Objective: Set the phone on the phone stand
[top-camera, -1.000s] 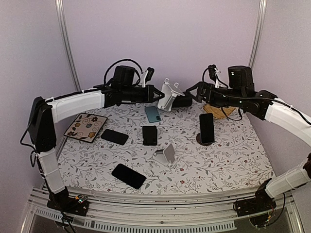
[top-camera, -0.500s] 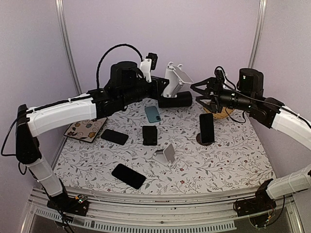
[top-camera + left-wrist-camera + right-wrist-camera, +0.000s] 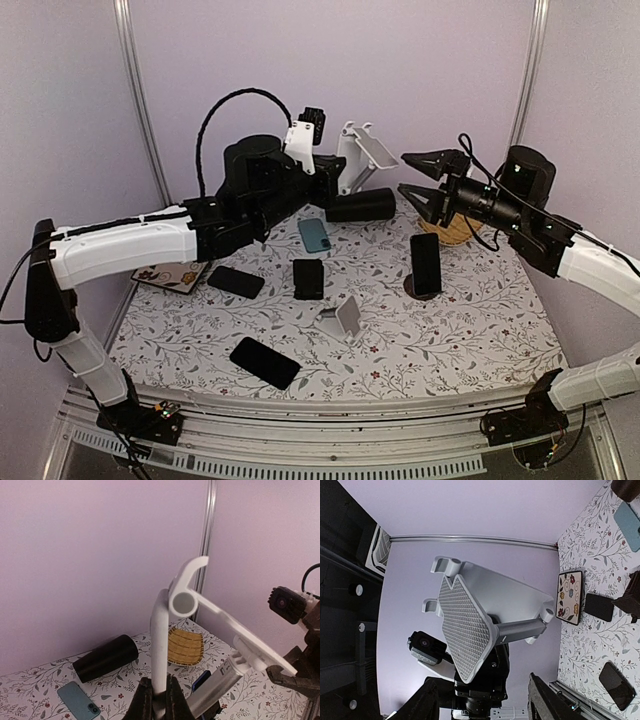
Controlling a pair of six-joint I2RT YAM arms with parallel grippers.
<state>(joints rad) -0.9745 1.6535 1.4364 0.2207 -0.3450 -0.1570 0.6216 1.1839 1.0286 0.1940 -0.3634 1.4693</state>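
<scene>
My left gripper (image 3: 333, 178) is shut on the base plate of a white phone stand (image 3: 360, 155) and holds it high above the back of the table. In the left wrist view the fingers (image 3: 144, 700) clamp the plate's edge (image 3: 160, 640). My right gripper (image 3: 425, 185) is open and empty, facing the stand from the right, a short gap away. In the right wrist view its gripper (image 3: 487, 702) points at the stand's textured plate (image 3: 467, 622). Several phones lie on the table: a teal one (image 3: 313, 234) and black ones (image 3: 308, 278), (image 3: 236, 282), (image 3: 264, 362).
A dark phone stands upright on a round holder (image 3: 425, 264). A second white stand (image 3: 341, 318) sits mid-table. A black cylinder (image 3: 360, 206) lies at the back, a wicker tray (image 3: 452, 233) at the back right, a patterned tile (image 3: 165, 276) at the left.
My left arm has raised the stand higher and turned it. My right gripper has risen and partly closed its jaws.
</scene>
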